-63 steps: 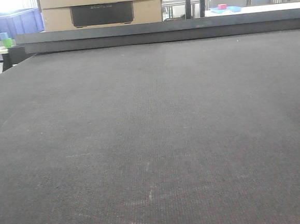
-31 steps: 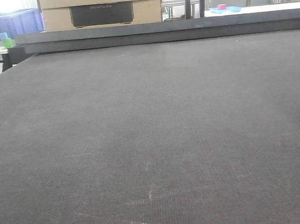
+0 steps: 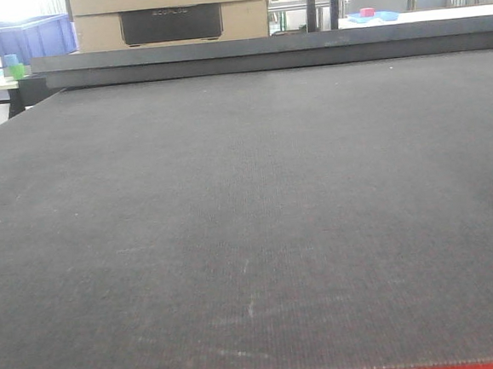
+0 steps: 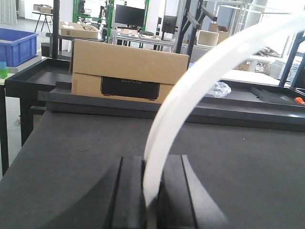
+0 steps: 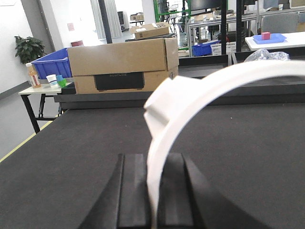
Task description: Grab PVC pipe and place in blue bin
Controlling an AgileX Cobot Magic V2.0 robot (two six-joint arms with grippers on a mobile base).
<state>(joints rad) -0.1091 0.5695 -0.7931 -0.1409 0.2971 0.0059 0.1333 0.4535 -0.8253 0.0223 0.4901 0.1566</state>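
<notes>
In the right wrist view my right gripper (image 5: pixel 155 157) is shut on the PVC pipe (image 5: pixel 190 93), a thick white curved band with a blocky tab, which arcs up and to the right. My left gripper (image 4: pixel 152 160) is shut on a smooth white curved strip (image 4: pixel 190 90) that rises to the upper right. Both hang over the black mat (image 3: pixel 249 218). A blue bin (image 5: pixel 50 62) stands far off at the back left, beyond the table; it also shows as the blue bin (image 4: pixel 16 45) and the blue bin (image 3: pixel 17 40). Neither gripper appears in the front view.
A cardboard box (image 3: pixel 169 15) with a dark handle panel stands on the raised black ledge (image 3: pixel 270 50) at the table's far edge. A small side table with cups (image 5: pixel 47 81) is at the back left. Further back are shelves and a blue tray with a pink block (image 5: pixel 269 37).
The front view has shifted slightly: a red edge now shows along the bottom, and the far box and ledge sit a little further right and lower.
</notes>
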